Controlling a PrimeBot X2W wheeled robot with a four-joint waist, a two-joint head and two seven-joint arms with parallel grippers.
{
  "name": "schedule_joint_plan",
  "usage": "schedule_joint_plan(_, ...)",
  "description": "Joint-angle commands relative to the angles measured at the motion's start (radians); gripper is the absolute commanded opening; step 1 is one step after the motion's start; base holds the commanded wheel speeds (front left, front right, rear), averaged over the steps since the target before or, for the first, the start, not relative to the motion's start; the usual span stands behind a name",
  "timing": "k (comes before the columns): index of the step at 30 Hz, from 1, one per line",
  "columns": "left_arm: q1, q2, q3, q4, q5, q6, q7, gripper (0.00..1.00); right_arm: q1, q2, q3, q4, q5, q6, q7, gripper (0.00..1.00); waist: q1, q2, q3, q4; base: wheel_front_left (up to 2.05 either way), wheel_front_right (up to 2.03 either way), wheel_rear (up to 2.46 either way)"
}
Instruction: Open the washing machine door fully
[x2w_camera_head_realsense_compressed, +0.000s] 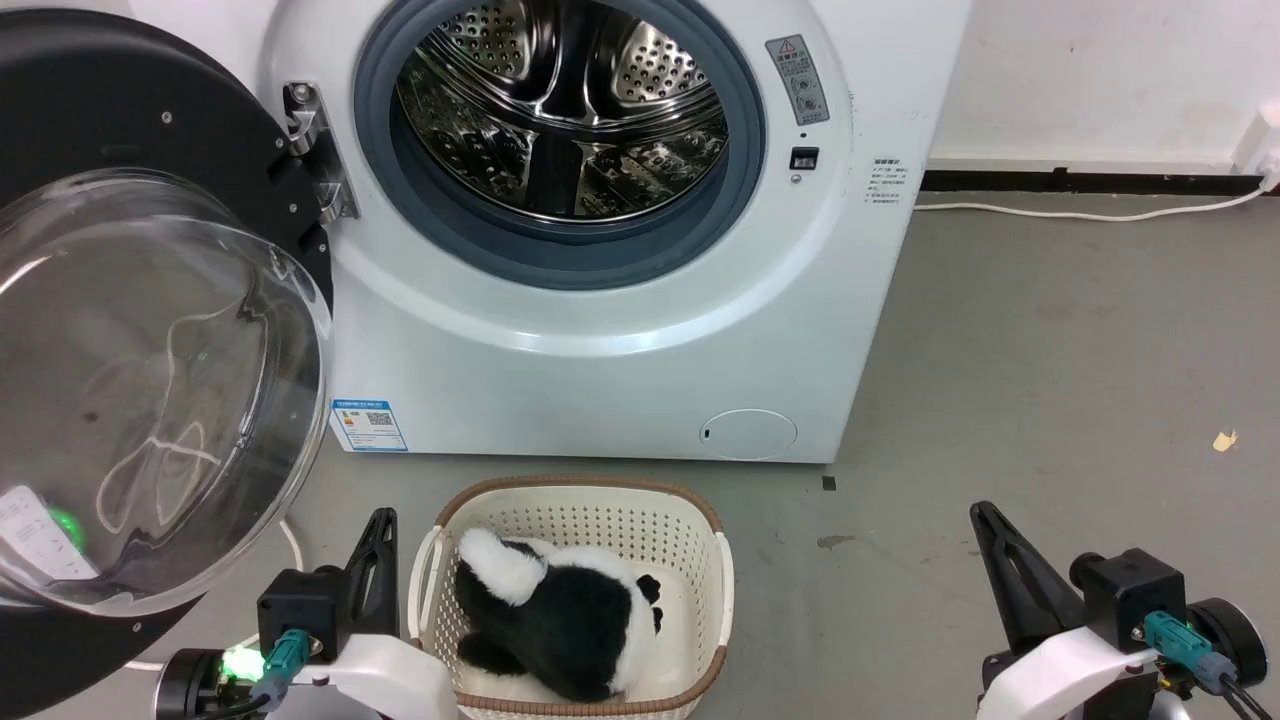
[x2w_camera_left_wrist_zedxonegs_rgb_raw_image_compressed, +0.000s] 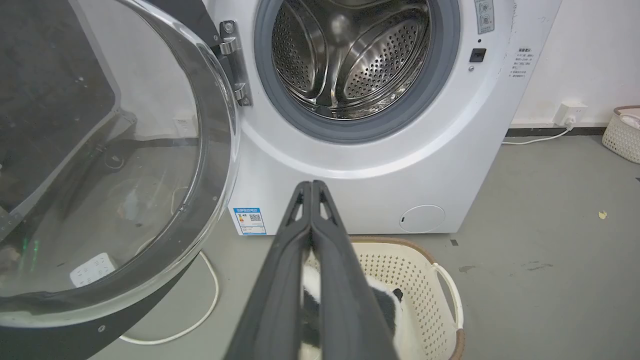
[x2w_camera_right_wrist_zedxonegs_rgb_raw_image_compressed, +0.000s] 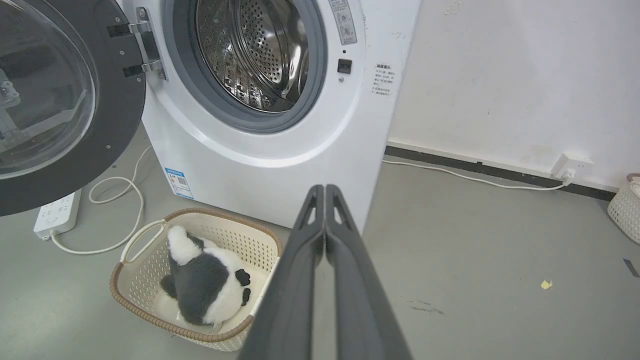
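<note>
Door (x2w_camera_head_realsense_compressed: 140, 300) is hanging swung wide on its hinge (x2w_camera_head_realsense_compressed: 318, 160), left of the drum mouth (x2w_camera_head_realsense_compressed: 560, 262). Left gripper (x2w_camera_head_realsense_compressed: 383, 517) and right gripper (x2w_camera_head_realsense_compressed: 981, 510) are sitting closed, empty, clear of it. Opening looks finished; next is only a nudge if travel remains.

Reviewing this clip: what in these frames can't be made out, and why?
The washing machine door: its left side is cut off by the head view's left edge, so how far it has swung is unclear.
The warning label: head view, print too small to read.
The plush toy: left wrist view, mostly hidden behind the shut left gripper.
The power strip: left wrist view, distorted through the door's glass.
</note>
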Motion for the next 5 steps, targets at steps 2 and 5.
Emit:
schedule_joint_plan(2,-0.015,0.001,0.001,-0.004,0.009,-0.004,0.0,0.0,-0.012,0.003,-0.001,0.002,-0.008,0.001,0.0,0.0,0.0,0.0,0.0,0.0,0.0,0.0,0.0)
schedule_joint_plan(5,-0.015,0.001,0.001,-0.004,0.009,-0.004,0.0,0.0,-0.012,0.003,-0.001,0.002,-0.008,0.001,0.0,0.0,0.0,0.0,0.0,0.0,0.0,0.0,0.0)
